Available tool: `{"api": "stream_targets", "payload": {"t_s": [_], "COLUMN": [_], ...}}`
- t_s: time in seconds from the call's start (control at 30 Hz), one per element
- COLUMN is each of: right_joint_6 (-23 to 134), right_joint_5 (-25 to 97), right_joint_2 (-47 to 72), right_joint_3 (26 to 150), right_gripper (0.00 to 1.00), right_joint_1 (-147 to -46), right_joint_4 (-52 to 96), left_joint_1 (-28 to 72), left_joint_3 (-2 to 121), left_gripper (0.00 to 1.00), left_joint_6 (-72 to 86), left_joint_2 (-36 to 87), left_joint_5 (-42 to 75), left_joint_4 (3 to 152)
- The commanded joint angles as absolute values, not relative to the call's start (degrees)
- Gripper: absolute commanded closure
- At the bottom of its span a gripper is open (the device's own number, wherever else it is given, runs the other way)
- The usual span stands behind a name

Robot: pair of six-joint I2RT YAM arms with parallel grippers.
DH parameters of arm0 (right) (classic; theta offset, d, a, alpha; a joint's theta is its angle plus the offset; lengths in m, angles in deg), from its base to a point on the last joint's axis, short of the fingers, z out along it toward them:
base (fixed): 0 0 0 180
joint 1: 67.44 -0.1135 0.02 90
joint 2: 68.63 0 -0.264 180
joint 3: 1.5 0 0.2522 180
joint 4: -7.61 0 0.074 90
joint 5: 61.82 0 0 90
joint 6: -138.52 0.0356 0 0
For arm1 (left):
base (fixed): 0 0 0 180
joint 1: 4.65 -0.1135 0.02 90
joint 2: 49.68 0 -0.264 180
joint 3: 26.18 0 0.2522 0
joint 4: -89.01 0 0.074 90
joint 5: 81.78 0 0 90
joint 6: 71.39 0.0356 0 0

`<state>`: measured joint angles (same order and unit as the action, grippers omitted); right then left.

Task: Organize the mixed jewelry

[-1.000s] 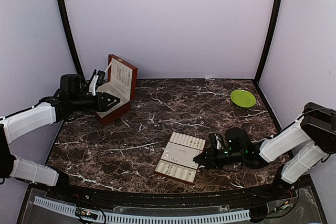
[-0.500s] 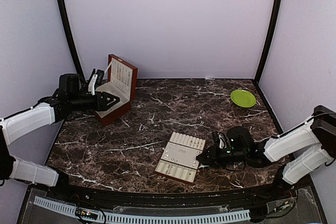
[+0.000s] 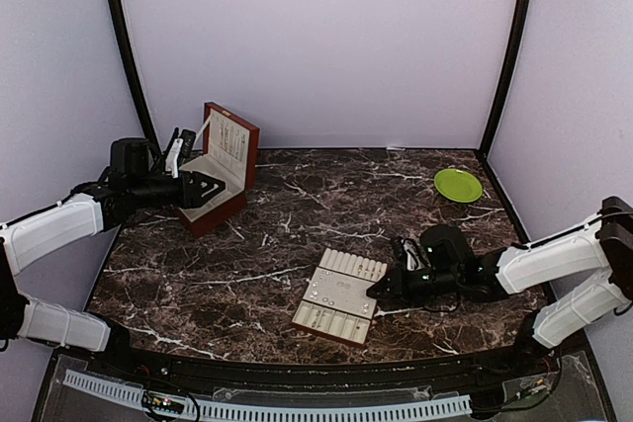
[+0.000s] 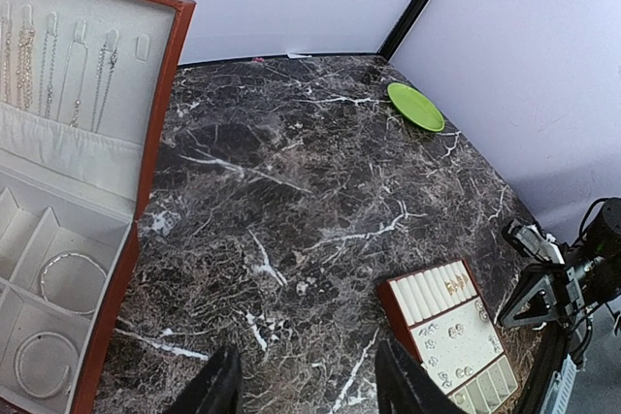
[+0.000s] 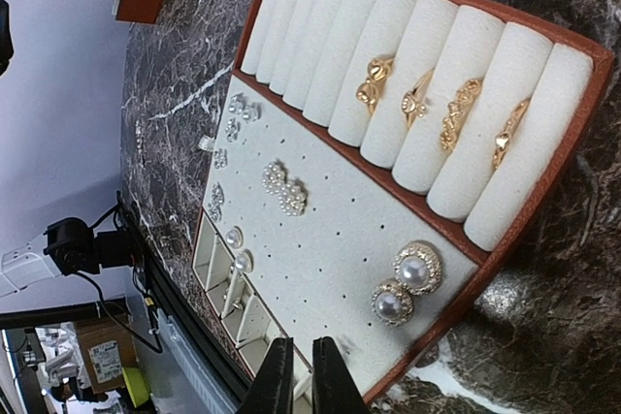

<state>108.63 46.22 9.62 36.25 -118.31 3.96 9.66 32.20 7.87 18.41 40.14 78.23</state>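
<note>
A: Right gripper (image 5: 299,375), status?
B: My fingers are pressed nearly together, pinching nothing, at the tray's (image 5: 330,239) right edge. The mixed jewelry (image 5: 283,189) sits on it just left of my tips: pearl studs (image 5: 408,283) nearest, gold rings (image 5: 458,113) on the far rolls.
A: Left gripper (image 4: 309,390)?
B: Spread, empty, far left beside the wooden box (image 4: 155,143).
</note>
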Motion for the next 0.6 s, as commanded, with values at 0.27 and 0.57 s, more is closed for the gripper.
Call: {"api": "stream_targets", "payload": {"t_s": [0.27,0.57], "right_joint_6": [108.3,108.4], "right_joint_5": [49.2,49.1], "right_joint_2": [13.2,14.2], "right_joint_3": [36.7,37.1], "right_gripper": [0.92,0.92], "right_joint_1": [-119.5,-119.6], "right_joint_4": [-0.6,-1.0], "left_joint_1": [9.2,9.2], "left_joint_3": [31.5,31.5], "left_gripper": [0.51,0.51], "left_joint_6": [7.7,7.6], "left_joint_2": [16.9,17.0], "left_joint_5": [40.3,40.5], "left_joint_4": [79.4,79.5]}}
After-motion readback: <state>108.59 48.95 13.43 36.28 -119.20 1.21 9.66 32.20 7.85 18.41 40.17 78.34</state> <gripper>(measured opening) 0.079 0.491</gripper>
